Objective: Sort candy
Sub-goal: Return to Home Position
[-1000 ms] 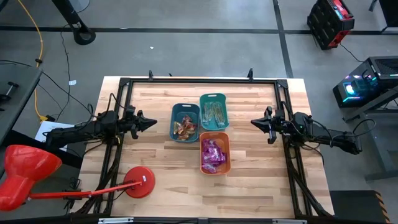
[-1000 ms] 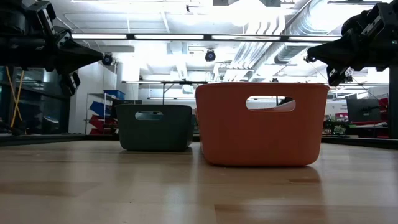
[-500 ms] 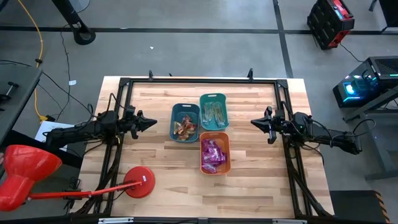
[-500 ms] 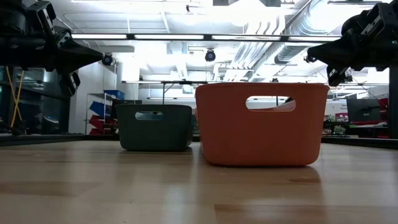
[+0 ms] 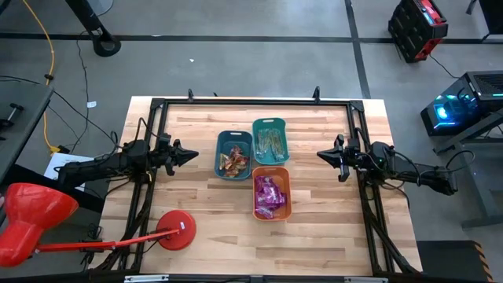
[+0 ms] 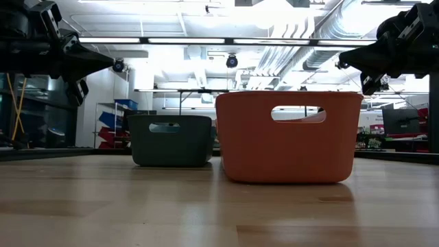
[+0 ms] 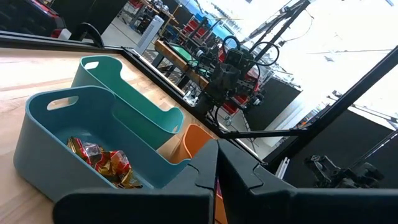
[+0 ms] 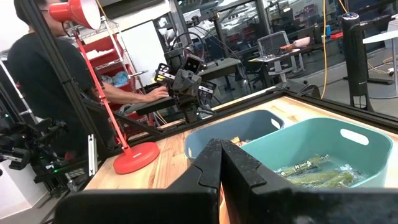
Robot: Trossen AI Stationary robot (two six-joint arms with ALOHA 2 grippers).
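While both arms hang level at the table's flanks, neither pincer has anything in it. Over on the left side, the left gripper (image 5: 191,156) floats above the wooden table (image 5: 208,206), tips aimed inward at the blue bin (image 5: 234,134) and well apart from it. Its wrist view shows the two dark fingers (image 7: 198,177) pressed together, clenched on nothing.

Mirror image across the way: the right gripper (image 5: 322,156) points in from the right edge, raised off the wood, its tips likewise squeezed together and bare in its own wrist view.

And the candy? All binned in mid-table! The gold-and-brown wrapped candies (image 5: 233,163) sit heaped in the blue bin. The pale green sticks (image 5: 272,145) lie in the teal bin (image 5: 269,121), which stands right beside the blue one. The purple packets (image 5: 267,195) fill the orange bin (image 5: 272,218), set just in front of the teal. From table height the orange bin is the nearest, with the blue one behind it to the left.

A red lamp (image 5: 31,220) leans in at the front left corner, its round base on the wood. Beyond that side, a person (image 8: 40,74) in a dark top is at a bench.
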